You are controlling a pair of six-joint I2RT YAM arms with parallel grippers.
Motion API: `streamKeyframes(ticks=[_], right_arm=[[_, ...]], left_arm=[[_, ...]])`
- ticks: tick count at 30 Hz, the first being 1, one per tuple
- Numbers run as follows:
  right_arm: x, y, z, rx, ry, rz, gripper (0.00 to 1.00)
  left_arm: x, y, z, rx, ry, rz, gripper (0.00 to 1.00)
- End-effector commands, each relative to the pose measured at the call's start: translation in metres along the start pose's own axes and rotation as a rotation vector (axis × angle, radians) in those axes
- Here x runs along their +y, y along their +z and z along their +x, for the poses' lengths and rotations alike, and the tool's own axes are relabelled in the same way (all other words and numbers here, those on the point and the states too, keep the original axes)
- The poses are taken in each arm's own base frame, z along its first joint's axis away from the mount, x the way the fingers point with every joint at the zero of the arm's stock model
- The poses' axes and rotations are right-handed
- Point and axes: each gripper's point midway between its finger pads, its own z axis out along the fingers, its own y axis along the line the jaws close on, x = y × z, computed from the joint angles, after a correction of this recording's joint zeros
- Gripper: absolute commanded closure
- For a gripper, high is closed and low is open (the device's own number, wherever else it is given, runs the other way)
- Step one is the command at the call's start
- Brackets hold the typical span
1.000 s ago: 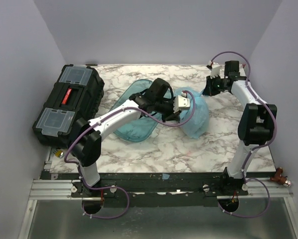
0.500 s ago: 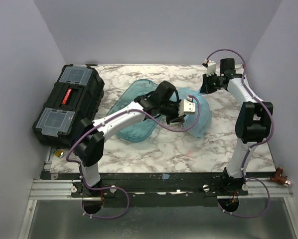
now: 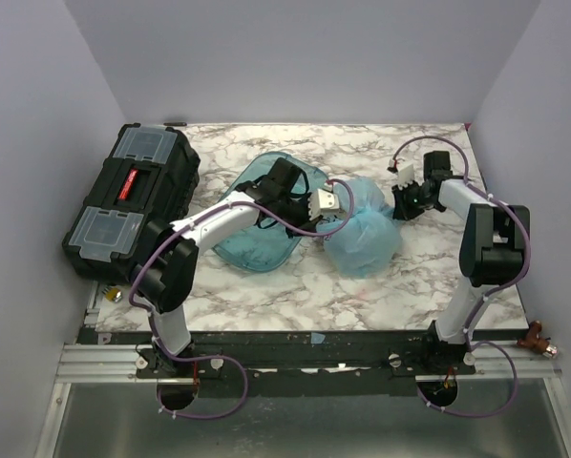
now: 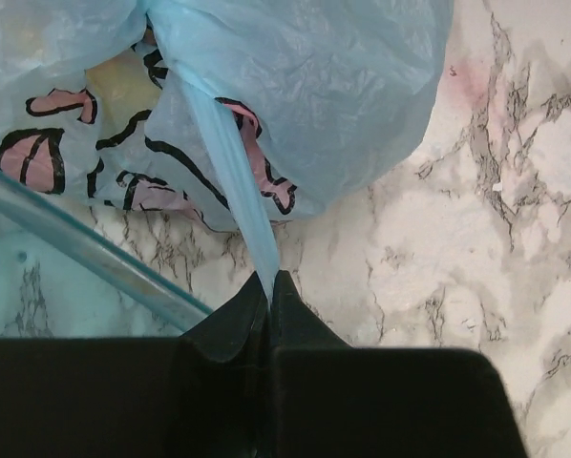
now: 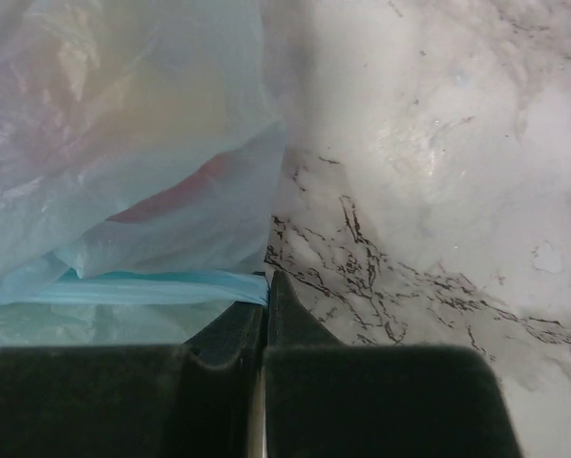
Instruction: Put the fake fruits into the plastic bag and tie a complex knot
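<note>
- From the top view, the plastic bag (image 3: 362, 231) sits as a rounded, bulging bundle on the marble table (image 3: 295, 286), between my two arms and just right of the teal tray (image 3: 252, 250).
- The left gripper (image 3: 343, 198) reaches across the tray to the bag's upper left side, and the right gripper (image 3: 398, 206) meets the bag from the right, low over the table.
- On the left wrist camera, the left gripper (image 4: 269, 280) has its jaws pressed together on a flat strip (image 4: 230, 172) of the light-blue film. The strip runs taut from the fingertips up into the plastic bag (image 4: 314, 86).
- In that same view the pink-and-black cartoon print is plain on the bag's lower side. A pale yellow shape (image 4: 123, 81) shows through the film, but I cannot tell what it is.
- The teal tray (image 4: 85, 250) shows its rim at lower left, just beside the bag, and the marble table (image 4: 476, 248) fills the right.
- On the right wrist camera, the right gripper (image 5: 265, 280) is likewise clamped tight, pinching the end of a twisted strip (image 5: 161, 286) of blue film that leads off to the left under the plastic bag (image 5: 123, 114).
- A red fruit (image 5: 171, 196) shows blurred through the film, close above that strip.
- A black toolbox (image 3: 133, 200) stands at the table's left edge, well apart from the bag.
</note>
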Motion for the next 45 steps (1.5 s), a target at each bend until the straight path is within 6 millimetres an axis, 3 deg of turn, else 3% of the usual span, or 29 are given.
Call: streamKeyframes(ticks=[1, 5, 11, 12, 13, 15, 16, 20, 24, 27, 32, 35, 37, 41, 45], right_arm=[[-0.079, -0.024, -0.01, -0.053, -0.071, 0.297, 0.99], [-0.082, -0.04, -0.029, -0.071, -0.049, 0.299, 0.99], [-0.063, -0.075, -0.054, -0.135, -0.062, 0.256, 0.99], [-0.058, -0.08, -0.056, -0.147, -0.066, 0.243, 0.99], [-0.053, -0.083, -0.055, -0.144, -0.066, 0.227, 0.94], [-0.046, -0.09, -0.057, -0.146, -0.066, 0.205, 0.73], [-0.043, -0.095, -0.059, -0.148, -0.065, 0.2, 0.6], [-0.038, -0.122, -0.075, -0.191, -0.061, 0.217, 0.31], [-0.03, -0.155, -0.096, -0.263, -0.055, 0.241, 0.13], [-0.013, -0.178, -0.114, -0.336, -0.023, 0.197, 0.01], [0.028, -0.201, -0.146, -0.462, 0.135, -0.003, 0.0], [0.059, -0.214, -0.166, -0.533, 0.24, -0.18, 0.0], [0.064, -0.217, -0.173, -0.566, 0.314, -0.217, 0.0], [0.053, -0.195, -0.159, -0.509, 0.351, -0.18, 0.0], [0.049, -0.165, -0.132, -0.42, 0.388, -0.171, 0.0]], left_arm=[[-0.036, -0.024, 0.006, 0.047, -0.099, 0.122, 1.0], [-0.027, -0.029, -0.017, 0.019, -0.094, 0.088, 1.0], [0.003, -0.046, -0.021, 0.05, -0.136, -0.026, 1.0], [0.006, -0.049, -0.022, 0.046, -0.147, -0.036, 0.93], [0.009, -0.053, -0.025, 0.039, -0.153, -0.045, 0.79], [0.009, -0.059, -0.028, 0.034, -0.154, -0.051, 0.55], [0.009, -0.062, -0.03, 0.031, -0.148, -0.06, 0.5], [0.004, -0.081, -0.045, -0.003, -0.123, -0.091, 0.35], [0.0, -0.11, -0.054, -0.035, -0.121, -0.141, 0.02], [-0.001, -0.137, -0.061, -0.066, -0.155, -0.19, 0.02], [-0.005, -0.191, -0.078, -0.149, -0.259, -0.218, 0.02], [0.01, -0.227, -0.081, -0.155, -0.38, -0.323, 0.02], [0.024, -0.254, -0.072, -0.15, -0.47, -0.428, 0.02], [0.031, -0.288, -0.044, -0.163, -0.583, -0.536, 0.02], [0.032, -0.298, -0.004, -0.168, -0.697, -0.648, 0.02]])
